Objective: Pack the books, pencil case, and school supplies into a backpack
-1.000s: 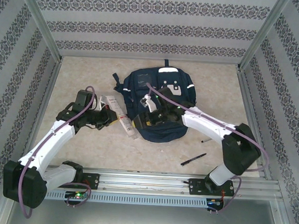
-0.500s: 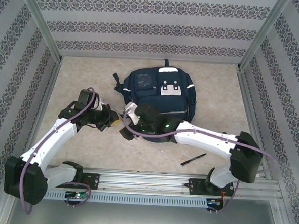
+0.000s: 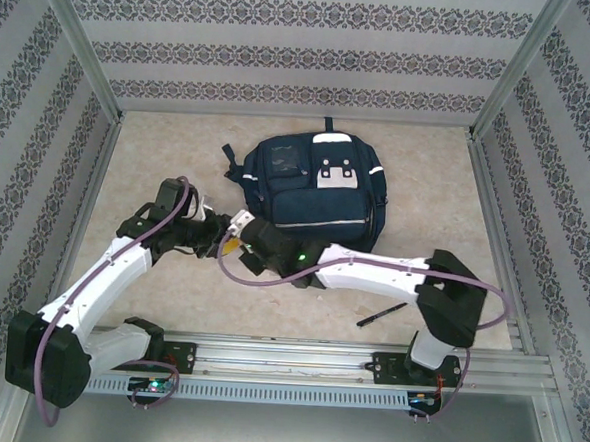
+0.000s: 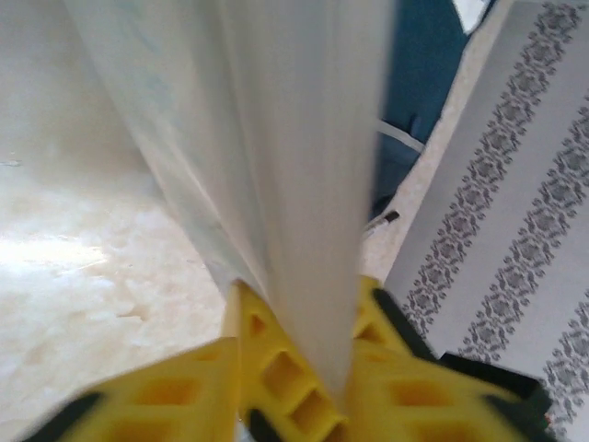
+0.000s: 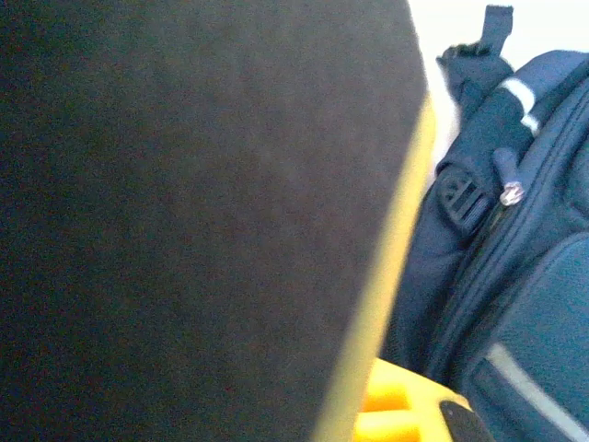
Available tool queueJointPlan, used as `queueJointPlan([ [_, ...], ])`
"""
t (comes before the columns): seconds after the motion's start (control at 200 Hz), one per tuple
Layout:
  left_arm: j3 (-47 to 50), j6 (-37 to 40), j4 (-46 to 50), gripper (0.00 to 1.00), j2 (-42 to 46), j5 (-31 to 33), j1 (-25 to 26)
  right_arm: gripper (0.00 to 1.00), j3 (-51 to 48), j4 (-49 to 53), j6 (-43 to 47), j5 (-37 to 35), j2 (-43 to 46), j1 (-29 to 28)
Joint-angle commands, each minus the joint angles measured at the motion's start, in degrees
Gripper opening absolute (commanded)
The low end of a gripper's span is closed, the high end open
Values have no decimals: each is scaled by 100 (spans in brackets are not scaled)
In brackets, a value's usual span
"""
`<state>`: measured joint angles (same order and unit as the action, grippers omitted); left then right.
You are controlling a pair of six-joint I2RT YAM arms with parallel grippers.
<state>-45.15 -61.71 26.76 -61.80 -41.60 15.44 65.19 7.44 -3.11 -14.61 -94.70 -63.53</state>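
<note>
Left jaws straddle the white packet (image 4: 276,138), grip unclear; right jaws, pressed together, should secure it first; backpack (image 3: 298,206) waits at two o'clock.

Before my left gripper (image 4: 304,304), the white packet (image 4: 276,157) blurs and runs off at 12 o'clock; whether I pinch it, I cannot tell. At my right wrist a dark blur (image 5: 184,203) hides everything toward 9 o'clock; the backpack (image 5: 515,276) is cut at 3.
</note>
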Motion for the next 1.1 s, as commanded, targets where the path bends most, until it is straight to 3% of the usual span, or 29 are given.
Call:
queueJointPlan([
  [0.0, -279, 501, -633, 51, 427, -14, 89, 0, -638, -343, 859, 434, 778, 209],
  [0.14, -1065, 2114, -96, 55, 496, 595, 99, 0, -1295, -406, 1374, 1108, 1996, 801],
  [0.275, -1527, 3736, -70, 54, 89, 550, 357, 0, -1392, 349, 342, 1826, 2995, 1965],
  [0.405, -2029, 5065, 92, 50, -758, 730, 1063, 0, -1299, 1492, -1402, 2165, 3622, 3585],
  [0.535, -2819, 6124, 459, 54, -2070, 1594, 1923, 0, -1339, 2172, -2139, 3140, 3910, 5175],
  [0.615, -3548, 6552, 975, 58, -2993, 2395, 2365, 0, -1394, 2397, -2169, 3549, 4002, 5796],
  [0.705, -4041, 6715, 1201, 63, -3840, 3008, 2679, 0, -1377, 2603, -2072, 3952, 3986, 6148],
  [0.869, -4652, 6756, 1421, 69, -4949, 3030, 2765, 0, -1549, 2811, -2043, 4045, 4066, 6278],
  [1.029, -4824, 7007, 1288, 72, -5437, 3021, 2859, 0, -1629, 2927, -1889, 3956, 4204, 6309],
  [1.094, -4901, 7041, 1239, 71, -5616, 3300, 2860, 0, -1696, 2917, -1907, 3923, 4263, 6309],
])
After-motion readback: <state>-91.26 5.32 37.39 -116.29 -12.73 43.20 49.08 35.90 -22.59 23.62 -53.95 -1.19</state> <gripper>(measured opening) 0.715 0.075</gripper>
